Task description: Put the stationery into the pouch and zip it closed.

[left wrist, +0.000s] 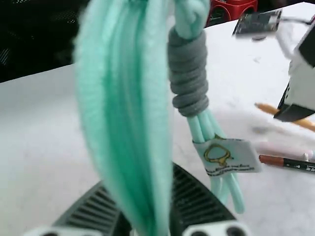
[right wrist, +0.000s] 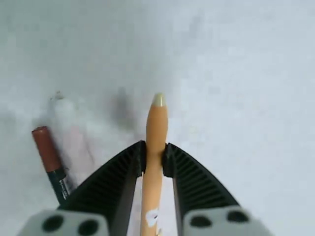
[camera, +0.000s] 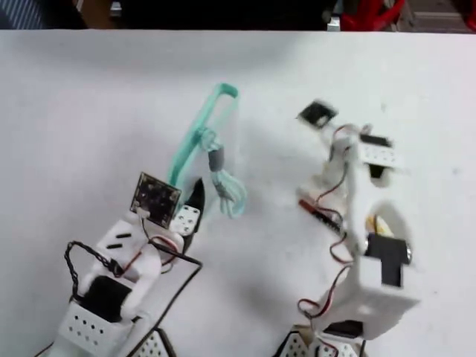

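Right wrist view: orange pencil [right wrist: 157,118] clamped in tool [right wrist: 154,150] (pen [right wrist: 49,155] beside).

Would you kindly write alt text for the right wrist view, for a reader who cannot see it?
The right arm's black ribbed pincer grips a slim orange pencil, whose pale tip points away over the white table. Beside it, a dark pen with a reddish-brown end lies on the table.

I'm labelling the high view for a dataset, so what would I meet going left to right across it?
Left arm's base → teal pouch → dark red pencil → right arm's large white block. The left hand, clamped on the pouch, overlaps it and is left out.
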You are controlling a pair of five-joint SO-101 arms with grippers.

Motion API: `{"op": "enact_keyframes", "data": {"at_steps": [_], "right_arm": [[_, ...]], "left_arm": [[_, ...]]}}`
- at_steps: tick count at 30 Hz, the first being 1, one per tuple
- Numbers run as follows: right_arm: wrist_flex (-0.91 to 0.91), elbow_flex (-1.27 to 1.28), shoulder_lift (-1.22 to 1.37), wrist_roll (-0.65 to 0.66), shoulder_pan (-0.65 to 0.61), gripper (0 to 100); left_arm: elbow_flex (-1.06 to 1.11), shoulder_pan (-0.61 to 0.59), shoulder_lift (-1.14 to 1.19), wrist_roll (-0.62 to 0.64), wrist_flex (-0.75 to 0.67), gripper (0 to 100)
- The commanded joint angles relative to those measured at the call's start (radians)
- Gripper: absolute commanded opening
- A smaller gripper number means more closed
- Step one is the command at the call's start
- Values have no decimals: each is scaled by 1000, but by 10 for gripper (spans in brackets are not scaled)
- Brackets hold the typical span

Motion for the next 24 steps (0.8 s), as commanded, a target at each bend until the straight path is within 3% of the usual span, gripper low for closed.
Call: {"op": "enact_keyframes", "data": {"at_steps": [1,4,10,17,24], "right_arm": [[47,-110,-183,-95,35,18],[67,-129,-291,-150,27,18],[159,-247,-535,-422,-81,18],[153,-437,-796,-687,-401,18],[-82,-496,-906,-830,-659,18]], "left_arm": [[-6,-7,-15,-11,-26,56],[-6,-7,-15,-11,-26,57],[-5,-7,-15,-11,-26,58],[-5,-5,-15,-11,-26,58],[-5,-7,-15,-11,-26,58]]}}
